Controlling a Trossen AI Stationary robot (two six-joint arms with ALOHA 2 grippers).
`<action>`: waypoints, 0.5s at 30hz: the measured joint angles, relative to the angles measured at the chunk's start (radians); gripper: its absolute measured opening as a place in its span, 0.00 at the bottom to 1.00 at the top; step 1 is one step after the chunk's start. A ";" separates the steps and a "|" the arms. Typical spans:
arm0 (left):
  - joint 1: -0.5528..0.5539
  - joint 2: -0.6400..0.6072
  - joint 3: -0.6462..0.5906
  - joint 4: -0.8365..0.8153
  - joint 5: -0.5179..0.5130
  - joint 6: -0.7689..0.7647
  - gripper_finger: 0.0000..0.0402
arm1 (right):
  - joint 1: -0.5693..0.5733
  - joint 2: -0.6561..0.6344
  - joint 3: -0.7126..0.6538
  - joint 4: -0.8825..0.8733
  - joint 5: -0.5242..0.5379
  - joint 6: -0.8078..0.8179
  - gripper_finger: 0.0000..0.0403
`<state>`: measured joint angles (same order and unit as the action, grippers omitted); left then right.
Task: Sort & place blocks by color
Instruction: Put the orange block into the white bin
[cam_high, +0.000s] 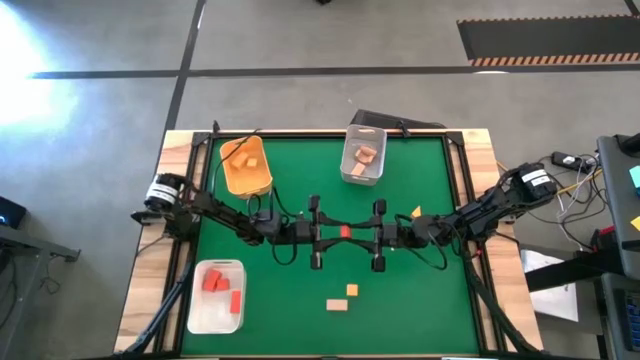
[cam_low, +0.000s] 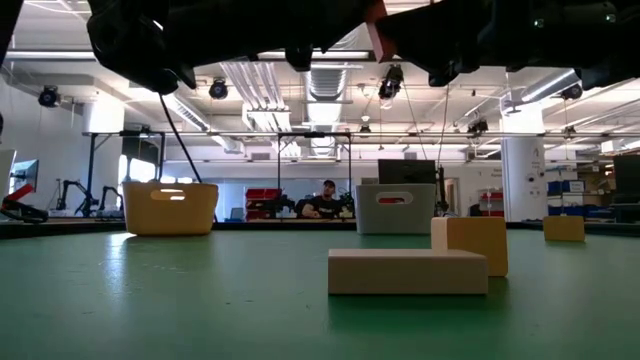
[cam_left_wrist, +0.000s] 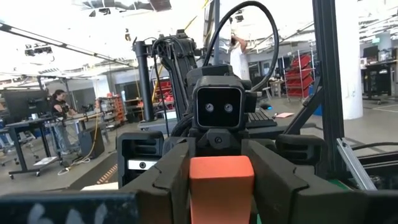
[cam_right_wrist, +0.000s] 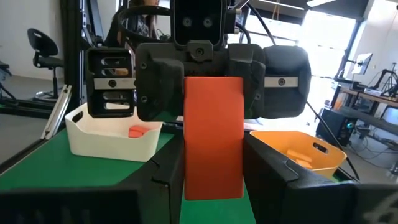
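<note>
We have a red block (cam_high: 345, 232) mid-handover above the table's (cam_high: 430, 300) centre: the left gripper is clamped on it, and the right gripper has its jaws around it, but they are opening to let go. We should keep the left hold firm while the right lets go. The white bin (cam_high: 200, 310) sits at the near left corner; two blocks (cam_high: 343, 297) lie by the near edge, clear of that path.

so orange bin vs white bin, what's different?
The orange bin sits at the table's far edge and holds yellow-orange blocks; the white bin sits near the front-left corner and holds red blocks. The orange bin's wall is opaque orange, the white bin's pale. Both are open-topped on the left half.
</note>
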<state>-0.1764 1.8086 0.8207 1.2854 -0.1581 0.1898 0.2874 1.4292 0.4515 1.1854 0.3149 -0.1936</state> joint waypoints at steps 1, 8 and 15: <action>0.000 -0.003 -0.002 -0.001 0.000 -0.001 0.29 | 0.000 0.000 0.000 0.001 0.000 0.005 0.31; -0.010 -0.026 -0.027 -0.060 -0.038 0.001 0.29 | 0.003 -0.020 0.013 -0.061 0.000 0.097 0.59; -0.050 -0.130 -0.032 -0.382 -0.269 -0.005 0.29 | 0.000 -0.220 0.036 -0.264 0.202 0.095 0.70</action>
<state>-0.2268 1.6787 0.7889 0.9036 -0.4269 0.1847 0.2873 1.2097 0.4872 0.9218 0.5169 -0.0983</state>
